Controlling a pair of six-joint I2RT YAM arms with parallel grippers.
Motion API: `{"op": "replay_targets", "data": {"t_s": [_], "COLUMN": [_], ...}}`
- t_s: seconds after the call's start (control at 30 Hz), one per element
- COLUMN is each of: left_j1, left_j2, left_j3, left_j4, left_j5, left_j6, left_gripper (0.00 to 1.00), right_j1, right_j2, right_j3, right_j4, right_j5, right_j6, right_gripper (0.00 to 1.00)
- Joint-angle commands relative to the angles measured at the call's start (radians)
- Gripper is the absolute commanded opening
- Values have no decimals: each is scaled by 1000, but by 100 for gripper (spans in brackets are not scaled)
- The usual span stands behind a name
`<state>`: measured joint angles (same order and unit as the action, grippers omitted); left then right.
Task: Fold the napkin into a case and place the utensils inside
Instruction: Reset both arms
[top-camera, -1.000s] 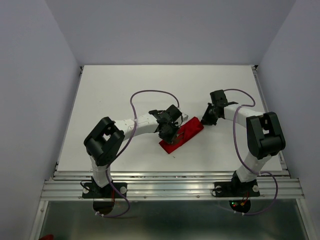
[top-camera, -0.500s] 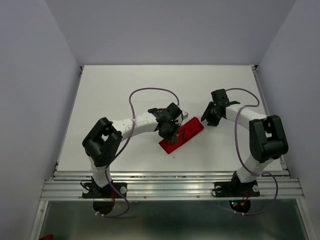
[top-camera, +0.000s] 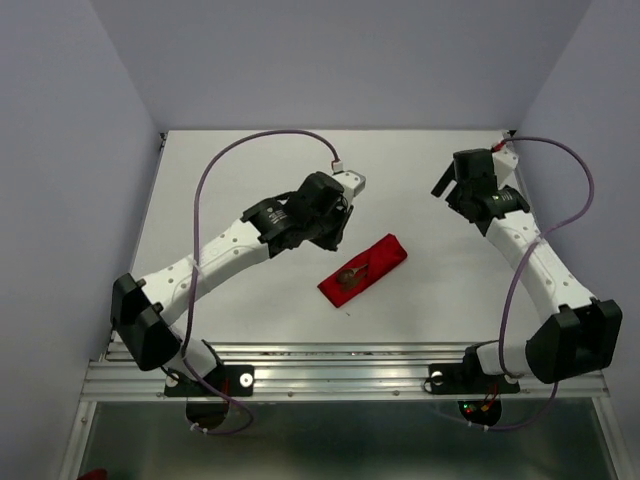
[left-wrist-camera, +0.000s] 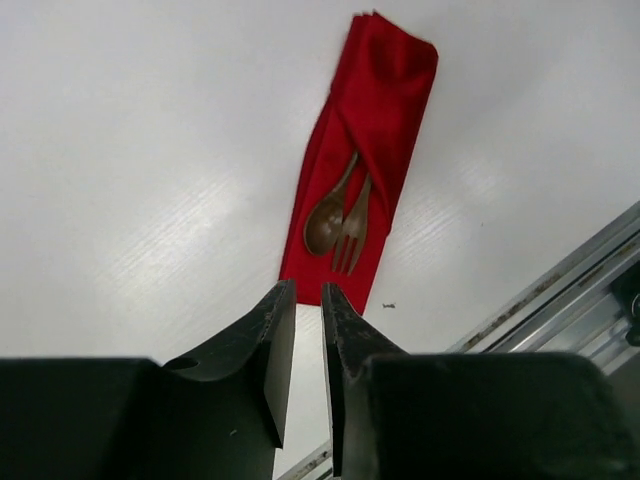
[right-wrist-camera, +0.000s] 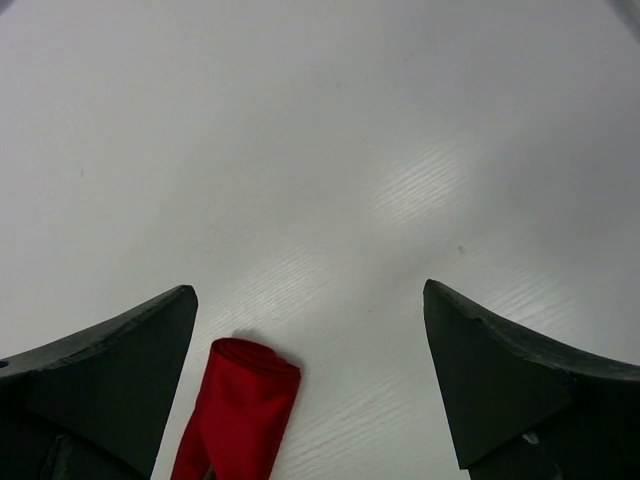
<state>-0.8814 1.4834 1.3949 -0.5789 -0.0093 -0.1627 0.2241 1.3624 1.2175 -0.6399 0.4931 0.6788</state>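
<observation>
1. red cloth case (top-camera: 375, 262) lies on the white table (top-camera: 250, 160). its long axis slants from near-left to far-right, and the wooden utensils (top-camera: 350, 275) are tucked in toward its near-left end, heads showing.
2. left gripper (top-camera: 333, 236) hovers just beside the case, on its far-left side. its fingers (left-wrist-camera: 270, 340) are a narrow slit apart and hold nothing. this is the nearer arm.
3. right gripper (top-camera: 452, 186) hangs well apart at the far right, spread wide and empty.

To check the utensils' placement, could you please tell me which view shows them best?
The left wrist view: the utensils appear large and sharp, heads showing on the case. The top external view shows only a small dark smudge; the right wrist view shows just the case's end.
</observation>
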Motion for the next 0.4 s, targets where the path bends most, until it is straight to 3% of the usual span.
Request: {"op": "replay_targets", "data": {"t_s": [0.0,0.17,0.37], "left_j1": [7,16,21], "left_j2": [-98,-181,-276], "left_j3": [102,159,109], "left_j4": [-39,-10,71], "left_j5": [-164,-244,-313], "left_j6": [5,-24,-83], "left_gripper": [29,29,29], "right_j1": [8,8,8], "right_j2": [-123,-281,-472], "right_j3": [36,-44,-177], "right_j4": [-69,-26,58], "right_j5": [206,240,251], "right_j6": [-50,-41,-19], "right_gripper": [100,100,100]}}
